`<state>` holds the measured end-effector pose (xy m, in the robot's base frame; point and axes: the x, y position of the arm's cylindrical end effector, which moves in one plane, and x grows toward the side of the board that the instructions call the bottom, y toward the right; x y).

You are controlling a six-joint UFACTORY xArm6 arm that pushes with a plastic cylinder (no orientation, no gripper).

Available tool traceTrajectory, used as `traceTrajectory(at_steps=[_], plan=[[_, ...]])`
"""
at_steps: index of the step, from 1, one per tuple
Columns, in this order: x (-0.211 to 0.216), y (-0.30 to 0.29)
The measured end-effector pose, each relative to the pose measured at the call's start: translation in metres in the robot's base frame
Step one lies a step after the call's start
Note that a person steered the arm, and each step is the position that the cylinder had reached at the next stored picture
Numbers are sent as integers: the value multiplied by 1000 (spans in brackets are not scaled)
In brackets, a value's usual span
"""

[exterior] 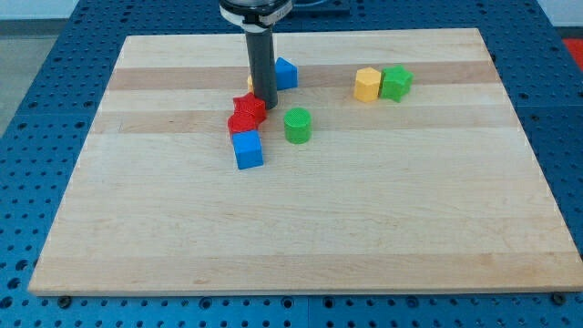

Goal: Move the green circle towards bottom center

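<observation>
**Green circle waits left of centre**

The small green plastic circle [297, 125] stands upright in the wooden board's [364, 228] upper half. Light and rigid, it should slide readily; we'd push its top side. Our tip [265, 102], with no claw to open, touches the red star [249, 108] just left.

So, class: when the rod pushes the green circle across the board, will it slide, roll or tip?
The green circle stands upright on a flat end, so it probably slides. It looks squat, so tipping seems unlikely. My tip sits to its upper left, beside the red blocks.
</observation>
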<state>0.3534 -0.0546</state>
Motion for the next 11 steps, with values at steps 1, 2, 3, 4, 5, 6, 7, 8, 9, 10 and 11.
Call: traceTrajectory(at_steps=[1, 2, 3, 4, 5, 6, 7, 8, 9, 10, 11], plan=[[0, 0], [2, 4], [2, 15], [2, 27], [9, 47], [31, 47], [56, 44], [82, 44], [104, 39], [107, 24], [107, 12]])
